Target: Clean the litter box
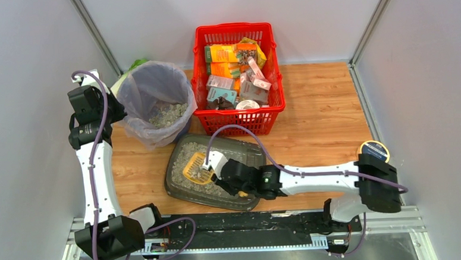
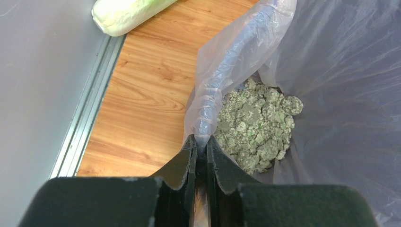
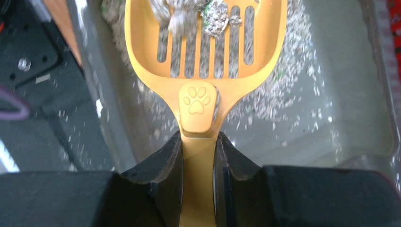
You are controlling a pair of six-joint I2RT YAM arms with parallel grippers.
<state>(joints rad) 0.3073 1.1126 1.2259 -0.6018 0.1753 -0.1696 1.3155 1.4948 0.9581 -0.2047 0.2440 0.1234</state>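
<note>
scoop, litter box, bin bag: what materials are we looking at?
Scoop: likely rigid moulded plastic, yellow-orange with a satin finish; it has clean slots and an embossed paw print.
Litter box: looks like smooth grey plastic, seemingly translucent, with rounded corners.
Bin bag: thin plastic film, pale and see-through, creased with glossy highlights.

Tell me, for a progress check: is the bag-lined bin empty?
No, a heap of greyish litter clumps lies at the bottom of the bag lining it.
</note>
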